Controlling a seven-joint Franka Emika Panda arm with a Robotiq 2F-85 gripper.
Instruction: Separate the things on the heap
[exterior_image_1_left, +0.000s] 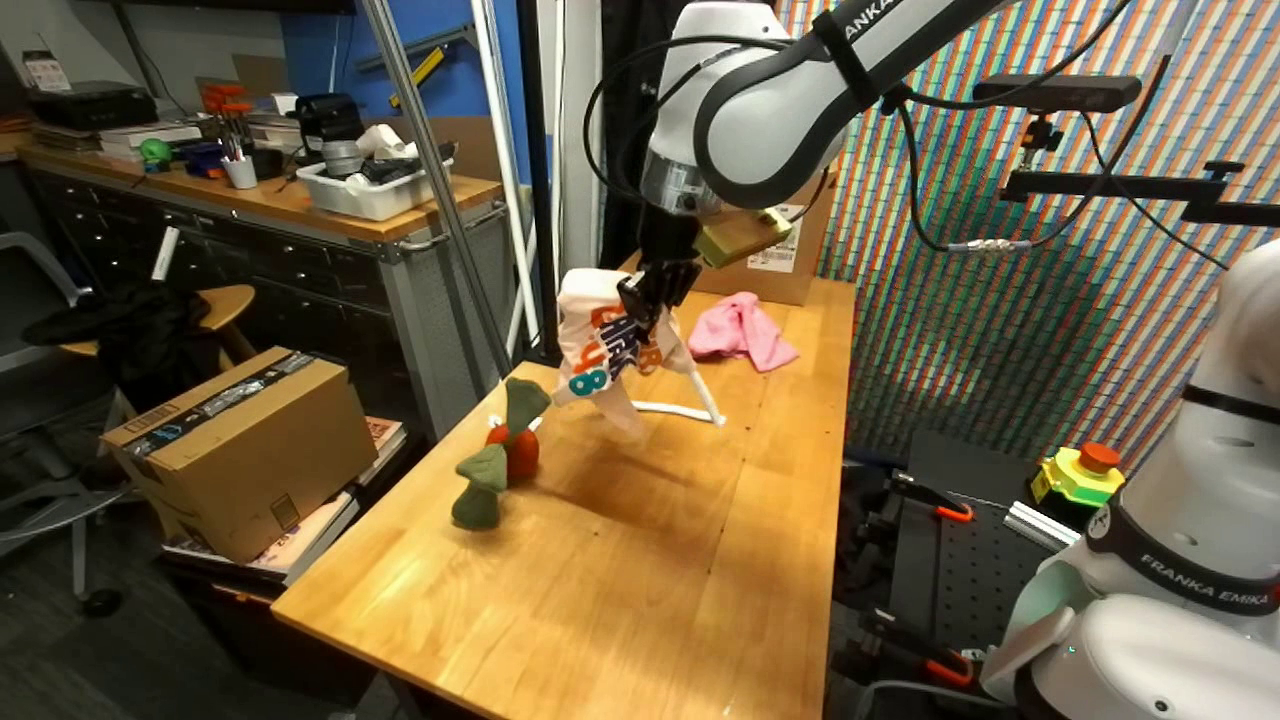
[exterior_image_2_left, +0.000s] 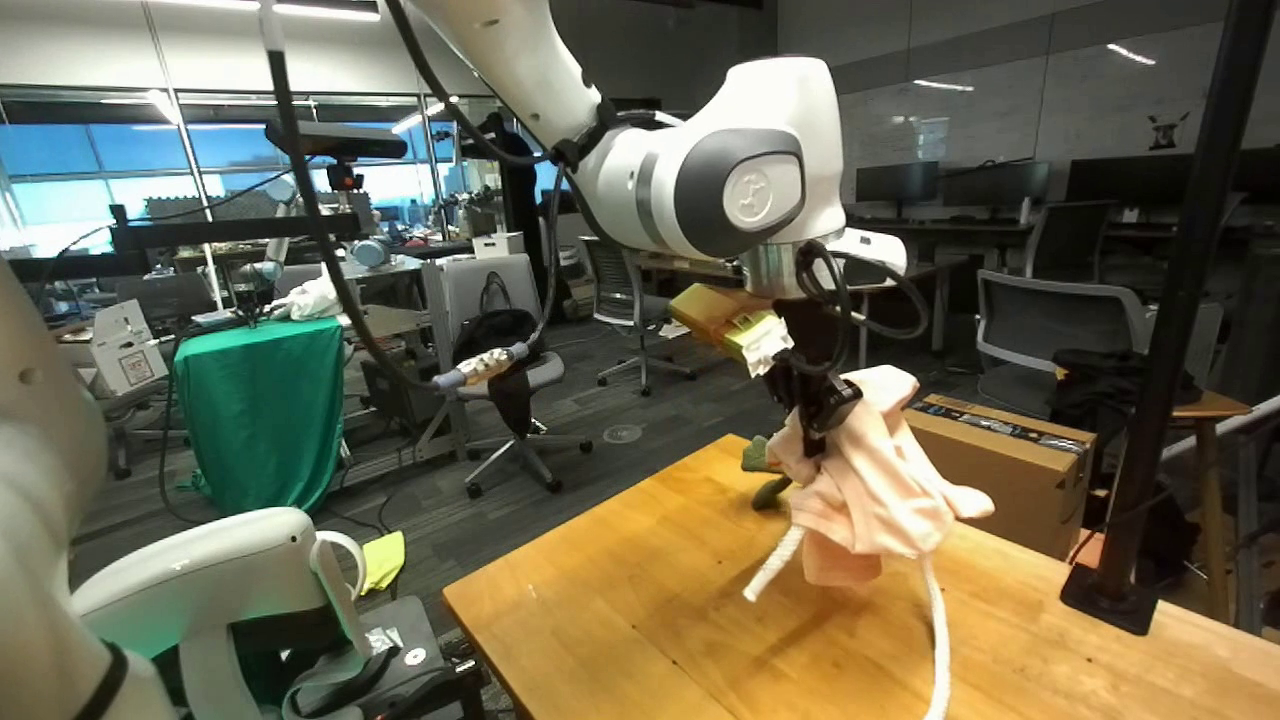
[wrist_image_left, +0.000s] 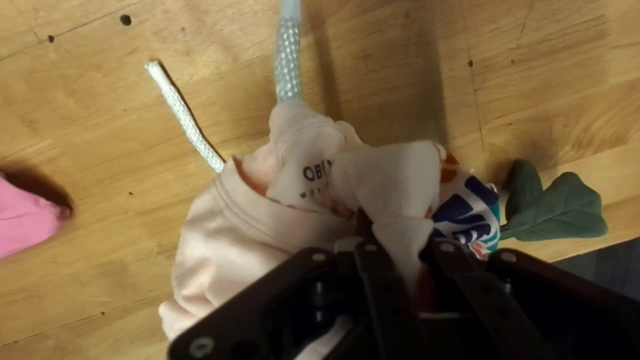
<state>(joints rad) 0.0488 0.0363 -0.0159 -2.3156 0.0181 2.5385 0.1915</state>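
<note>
Printed pale cloth (exterior_image_2_left: 885, 480), one, hangs above the counter (exterior_image_1_left: 620, 600), a fold pinched by the tool (wrist_image_left: 397, 237); judged light, soft and limp, best held by bunched folds.

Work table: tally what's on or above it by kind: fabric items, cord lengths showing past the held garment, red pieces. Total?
Fabric items: 2 (pink cloth; peach printed garment held in the gripper)
White cord lengths: 2 (whether they join is hidden)
Red piece: 1
Total: 5
</note>
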